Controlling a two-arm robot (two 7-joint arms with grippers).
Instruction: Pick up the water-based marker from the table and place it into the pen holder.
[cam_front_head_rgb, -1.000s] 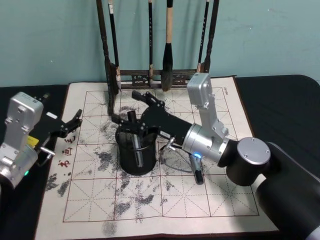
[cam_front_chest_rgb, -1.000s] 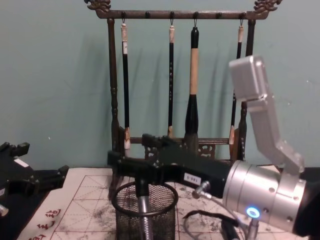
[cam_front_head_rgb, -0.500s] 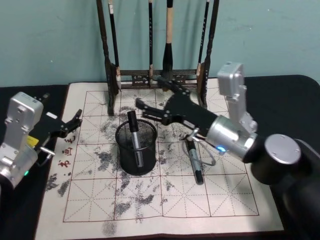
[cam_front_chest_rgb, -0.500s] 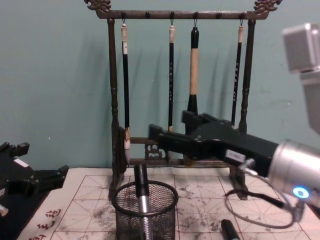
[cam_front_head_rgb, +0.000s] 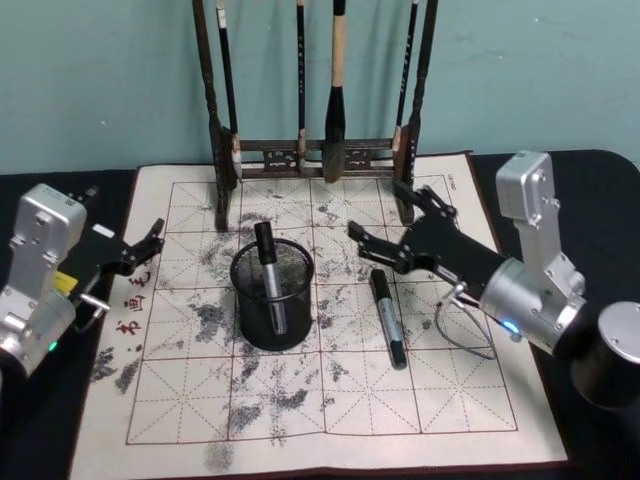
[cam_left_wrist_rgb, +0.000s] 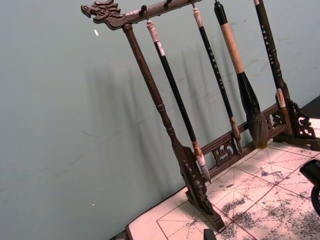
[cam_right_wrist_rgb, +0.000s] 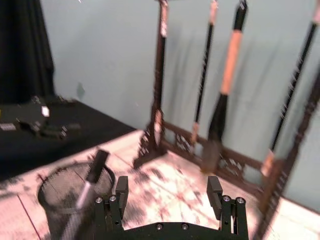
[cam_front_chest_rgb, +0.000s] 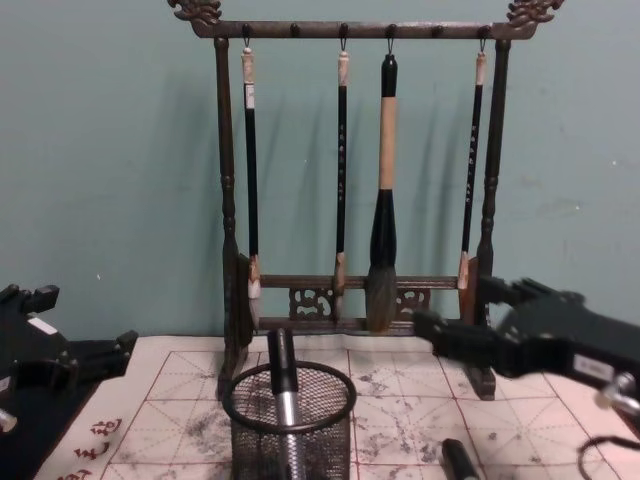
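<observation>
A black-and-silver water-based marker (cam_front_head_rgb: 268, 277) (cam_front_chest_rgb: 283, 392) (cam_right_wrist_rgb: 92, 176) stands tilted inside the black mesh pen holder (cam_front_head_rgb: 247, 318) (cam_front_chest_rgb: 322, 440) (cam_right_wrist_rgb: 51, 200) at the middle of the mat. Another black marker (cam_front_head_rgb: 388, 320) (cam_front_chest_rgb: 459, 463) lies flat on the mat to the holder's right. My right gripper (cam_front_head_rgb: 384, 214) (cam_front_chest_rgb: 450, 310) (cam_right_wrist_rgb: 168, 191) hovers open and empty above the mat, to the right of the holder and just beyond the lying marker. My left gripper (cam_front_head_rgb: 148, 246) rests open at the mat's left edge.
A tall dark wooden rack (cam_front_head_rgb: 316, 152) (cam_front_chest_rgb: 355, 300) (cam_left_wrist_rgb: 192, 175) hung with several calligraphy brushes stands at the back of the cream mat (cam_front_head_rgb: 300, 400). A loose cable (cam_front_head_rgb: 462, 335) loops under my right wrist. The mat's front half has grey-black ink smudges.
My right gripper let go of the marker in the pen holder and drew back to the right, away from it. The marker now stands in the holder. The left arm has not moved.
</observation>
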